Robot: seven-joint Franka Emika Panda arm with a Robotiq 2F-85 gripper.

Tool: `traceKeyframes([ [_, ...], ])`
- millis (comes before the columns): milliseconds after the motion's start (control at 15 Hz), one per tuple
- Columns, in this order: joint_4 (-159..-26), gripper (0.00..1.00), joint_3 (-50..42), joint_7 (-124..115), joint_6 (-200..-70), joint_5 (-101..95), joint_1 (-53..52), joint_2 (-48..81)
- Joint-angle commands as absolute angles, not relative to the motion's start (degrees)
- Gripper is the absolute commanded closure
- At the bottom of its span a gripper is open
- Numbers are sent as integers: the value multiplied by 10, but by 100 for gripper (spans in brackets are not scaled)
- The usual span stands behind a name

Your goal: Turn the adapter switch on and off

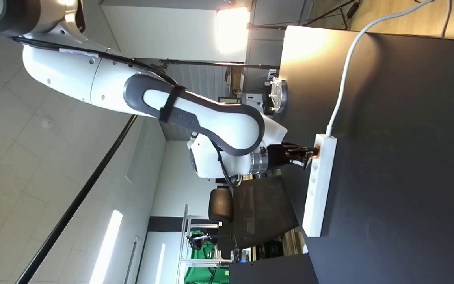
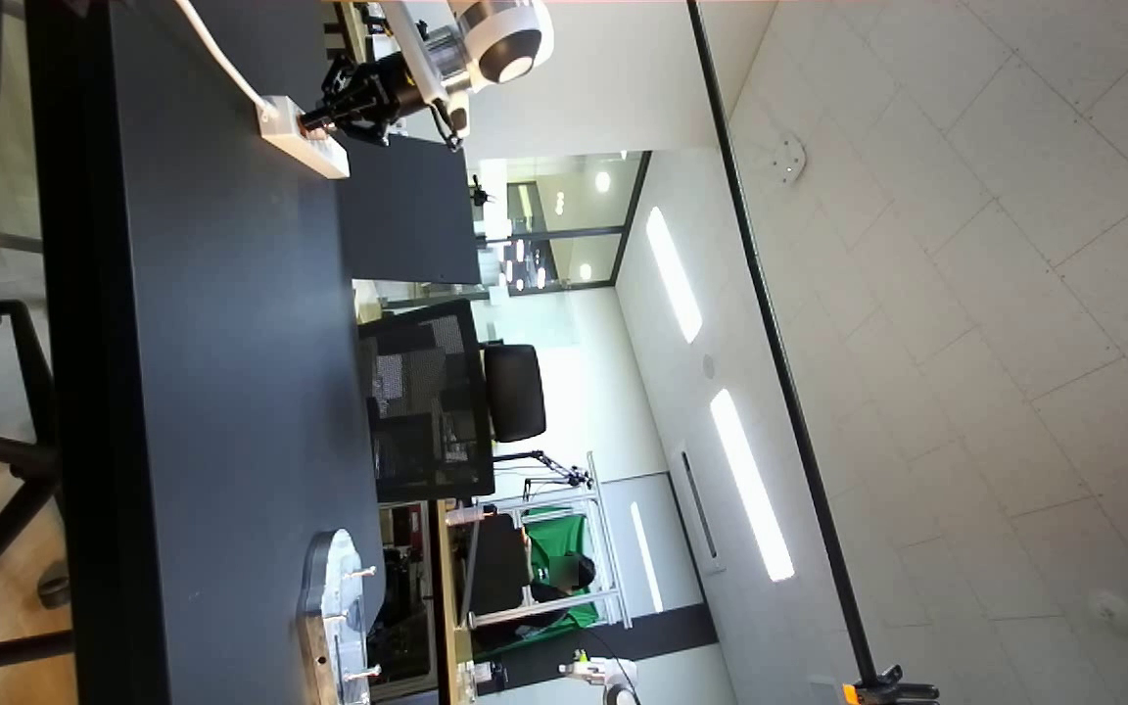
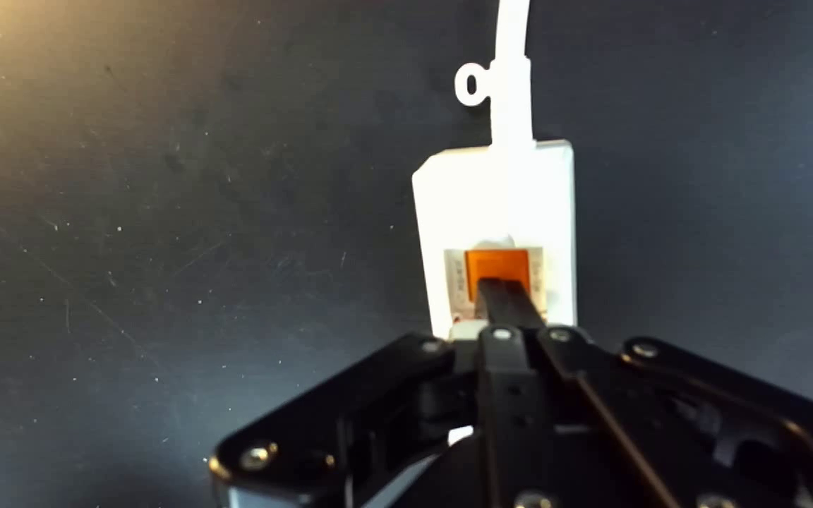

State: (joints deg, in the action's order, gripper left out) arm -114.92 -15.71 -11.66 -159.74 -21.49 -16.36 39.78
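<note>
Matte black, the desk fills the right of the frame in an exterior view, with a lit lamp at upper middle and a chair lower down. The strip lies on the desk with its working face turned to the left of that frame, toward the arm, presumably so it can be reached straight on. Its cord leaves the upper end and curves off to the upper right, which seems a sensible way to lead it clear of the work. The pincer is clenched, its fingers together with nothing visible between them; I take that as meant for pushing, a narrow tip suiting so small a target better than a spread pair.

The switch, orange, sits toward the cord end of the strip, a little right of centre in the wrist view. There the fingers overlap its lower part, while its upper part shows just above them. They look to be touching it or just short of it; I cannot tell which, nor whether the switch is on or off.
</note>
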Motion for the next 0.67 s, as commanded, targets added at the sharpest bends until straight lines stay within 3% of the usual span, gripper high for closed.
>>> traceKeyframes([
  [0,-1164,100,-175,-151,-1591,-219,-184,389],
  [600,-1168,100,-180,-157,-1605,-218,-186,399],
])
